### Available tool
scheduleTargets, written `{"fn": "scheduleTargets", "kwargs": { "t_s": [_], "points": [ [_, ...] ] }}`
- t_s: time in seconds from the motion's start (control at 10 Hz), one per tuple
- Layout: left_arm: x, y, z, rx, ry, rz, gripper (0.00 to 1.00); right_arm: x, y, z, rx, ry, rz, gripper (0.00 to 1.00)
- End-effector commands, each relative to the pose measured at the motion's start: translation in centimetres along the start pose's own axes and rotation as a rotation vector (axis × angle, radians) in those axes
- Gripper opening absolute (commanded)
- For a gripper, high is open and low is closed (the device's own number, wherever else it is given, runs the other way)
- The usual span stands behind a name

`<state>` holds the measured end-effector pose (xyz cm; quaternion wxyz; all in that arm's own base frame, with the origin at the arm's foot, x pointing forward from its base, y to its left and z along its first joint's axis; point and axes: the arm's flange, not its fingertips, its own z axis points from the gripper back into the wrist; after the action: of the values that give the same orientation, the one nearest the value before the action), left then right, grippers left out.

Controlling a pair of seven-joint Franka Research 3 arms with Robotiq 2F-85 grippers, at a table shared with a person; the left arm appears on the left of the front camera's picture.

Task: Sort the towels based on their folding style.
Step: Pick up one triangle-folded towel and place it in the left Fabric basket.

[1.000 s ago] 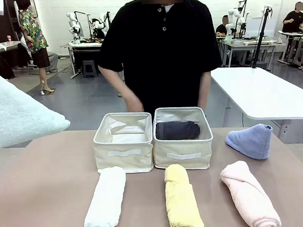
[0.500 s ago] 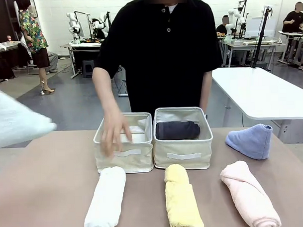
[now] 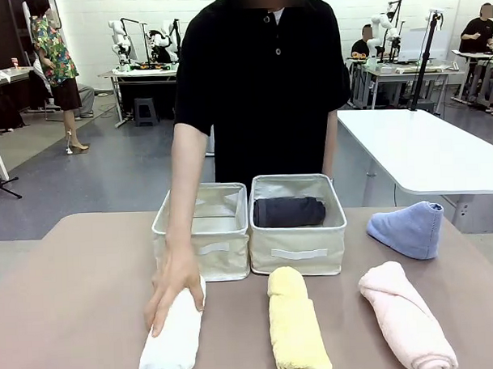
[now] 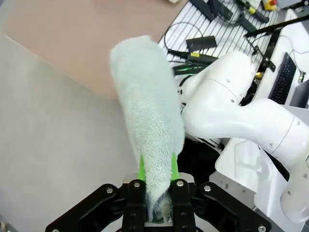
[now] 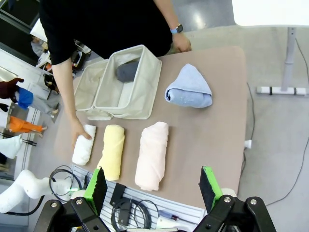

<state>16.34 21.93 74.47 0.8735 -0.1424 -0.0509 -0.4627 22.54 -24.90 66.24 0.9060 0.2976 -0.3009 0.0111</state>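
In the left wrist view my left gripper (image 4: pixel 157 181) is shut on the mint green cone towel (image 4: pixel 147 111), held off the table's edge. The white roll (image 3: pixel 175 337) lies at the front left with the person's hand (image 3: pixel 174 286) resting on its far end. Beside it lie the yellow roll (image 3: pixel 296 324) and the pale pink roll (image 3: pixel 407 325). A dark grey roll (image 3: pixel 289 211) sits inside the right cream basket (image 3: pixel 298 251). The light blue cone towel (image 3: pixel 410 227) stands at the right. My right gripper (image 5: pixel 153 186) hangs open high above the table's near edge.
The left cream basket (image 3: pixel 204 251) touches the right one at the table's middle. A person in black stands at the far side, the other hand behind the right basket. A white table (image 3: pixel 427 150) stands beyond on the right.
The mint green towel has left the front view to the left. The person's hand has come down from the left basket onto the white roll.
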Motion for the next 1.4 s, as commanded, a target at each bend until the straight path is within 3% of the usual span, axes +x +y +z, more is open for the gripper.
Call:
{"fn": "scheduleTargets", "kwargs": {
  "t_s": [0.0,0.3,0.8,1.0,1.3],
  "points": [
    [2.1,0.4,1.4,-0.007,-0.019,0.03,0.17,0.0,0.1,-0.1,0.019,-0.008,0.013,1.0],
    [0.6,1.4,1.3,-0.025,-0.07,0.061,0.17,0.0,0.1,-0.1,0.019,-0.008,0.013,1.0],
    [1.9,2.0,0.8,-0.043,-0.136,0.077,0.17,0.0,0.1,-0.1,0.019,-0.008,0.013,1.0],
    [5.3,2.1,0.0,-0.018,-0.145,0.068,0.17,0.0,0.1,-0.1,0.019,-0.008,0.013,1.0],
    [15.2,3.1,-3.6,0.025,-0.11,0.019,0.17,0.0,0.1,-0.1,0.019,-0.008,0.013,1.0]
  ]
}}
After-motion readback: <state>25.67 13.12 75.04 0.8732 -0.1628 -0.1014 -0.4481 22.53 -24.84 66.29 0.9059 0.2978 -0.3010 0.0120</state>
